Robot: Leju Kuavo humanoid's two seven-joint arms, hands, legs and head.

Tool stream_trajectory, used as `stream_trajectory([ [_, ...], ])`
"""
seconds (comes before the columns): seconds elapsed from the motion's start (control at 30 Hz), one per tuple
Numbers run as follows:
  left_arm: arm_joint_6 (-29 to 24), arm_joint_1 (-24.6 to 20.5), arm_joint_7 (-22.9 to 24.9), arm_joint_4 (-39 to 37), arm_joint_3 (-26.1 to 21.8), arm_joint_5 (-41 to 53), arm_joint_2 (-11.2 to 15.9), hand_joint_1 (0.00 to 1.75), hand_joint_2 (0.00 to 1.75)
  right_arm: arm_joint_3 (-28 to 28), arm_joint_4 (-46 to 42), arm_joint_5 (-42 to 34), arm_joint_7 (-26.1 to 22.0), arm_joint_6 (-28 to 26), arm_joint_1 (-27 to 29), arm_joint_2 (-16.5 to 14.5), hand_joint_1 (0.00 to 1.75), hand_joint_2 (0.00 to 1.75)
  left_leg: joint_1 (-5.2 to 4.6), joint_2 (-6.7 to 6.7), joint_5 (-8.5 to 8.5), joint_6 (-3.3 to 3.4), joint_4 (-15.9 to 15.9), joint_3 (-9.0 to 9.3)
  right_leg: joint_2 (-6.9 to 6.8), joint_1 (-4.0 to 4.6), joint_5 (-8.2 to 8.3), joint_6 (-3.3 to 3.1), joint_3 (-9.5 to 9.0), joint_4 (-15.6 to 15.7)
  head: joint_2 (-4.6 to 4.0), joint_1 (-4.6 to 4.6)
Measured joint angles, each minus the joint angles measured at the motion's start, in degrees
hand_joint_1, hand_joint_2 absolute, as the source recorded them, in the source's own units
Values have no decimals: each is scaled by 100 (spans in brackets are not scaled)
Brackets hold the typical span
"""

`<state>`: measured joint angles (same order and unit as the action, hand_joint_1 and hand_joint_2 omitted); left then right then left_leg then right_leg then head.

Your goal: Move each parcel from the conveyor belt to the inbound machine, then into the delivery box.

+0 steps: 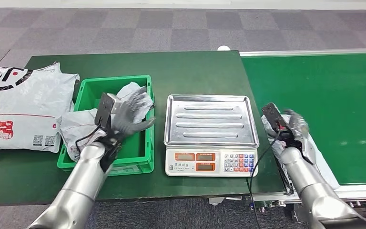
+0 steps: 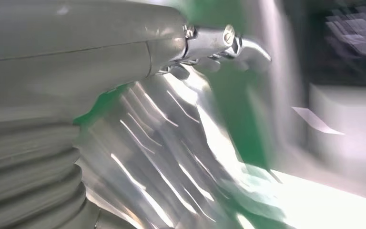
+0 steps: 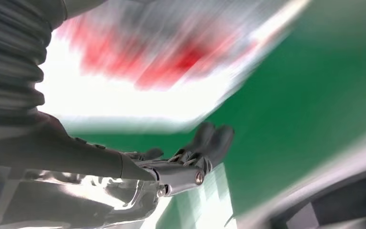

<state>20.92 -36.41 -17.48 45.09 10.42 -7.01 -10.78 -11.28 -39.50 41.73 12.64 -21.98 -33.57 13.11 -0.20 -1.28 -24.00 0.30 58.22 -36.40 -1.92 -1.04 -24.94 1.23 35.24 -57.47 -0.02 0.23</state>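
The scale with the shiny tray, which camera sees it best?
The head view: the whole scale sits sharp between the green box and the conveyor belt. The wrist views are too blurred to pick it out.

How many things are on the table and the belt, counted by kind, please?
Parcels: 3 – one flat on the table, one in the crate, one under the right hand on the belt
Green crate: 1
Scale: 1
Total: 5
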Motion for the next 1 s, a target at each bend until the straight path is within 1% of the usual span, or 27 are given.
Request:
stream_trajectory([
  [0.03,282,-151,-58,-205,1,-509,-139,0,175,-11,293,684,320,-92,-105,56,0,175,-2,5,0,-1,1,-2,7,-3,9,1,1,1,0,2],
  [0.07,392,-277,-90,-387,1,-789,-240,0,175,-32,551,1123,431,-135,-192,97,0,175,-6,31,-7,-2,1,3,35,-6,19,3,2,4,1,2],
  [0.1,378,-376,-101,-543,1,-868,-305,0,175,-55,767,1275,394,-147,-256,123,0,175,-9,62,-16,0,2,12,67,-8,24,3,4,7,1,0],
  [0.17,300,-491,-109,-756,1,-758,-380,0,175,-89,1083,1104,254,-150,-313,168,0,175,-12,105,-27,6,3,25,108,-10,27,5,8,11,1,-2],
  [0.23,283,-535,-108,-893,1,-696,-430,0,175,-94,1302,899,231,-151,-342,205,0,175,-11,107,-27,6,2,27,112,-10,25,7,11,11,1,-3],
  [0.37,205,-575,-90,-1039,1,-770,-493,0,175,-94,1540,937,247,-158,-415,229,0,175,-8,107,-26,3,0,26,116,-7,22,6,13,9,1,-3],
  [0.5,163,-599,-91,-1118,1,-888,-499,0,175,-94,1651,997,222,-163,-452,248,0,175,-6,108,-26,3,-2,25,115,-6,20,4,13,9,2,-3],
  [0.67,133,-609,-94,-1158,2,-959,-498,0,175,-94,1712,845,23,76,-464,249,0,175,-7,109,-26,3,-1,25,116,-7,20,4,13,9,0,-2],
  [1.0,133,-625,-94,-1194,3,-969,-496,0,175,-94,1765,815,4,110,-477,249,0,175,-7,108,-26,2,-1,26,115,-7,20,4,12,9,0,-3],
])
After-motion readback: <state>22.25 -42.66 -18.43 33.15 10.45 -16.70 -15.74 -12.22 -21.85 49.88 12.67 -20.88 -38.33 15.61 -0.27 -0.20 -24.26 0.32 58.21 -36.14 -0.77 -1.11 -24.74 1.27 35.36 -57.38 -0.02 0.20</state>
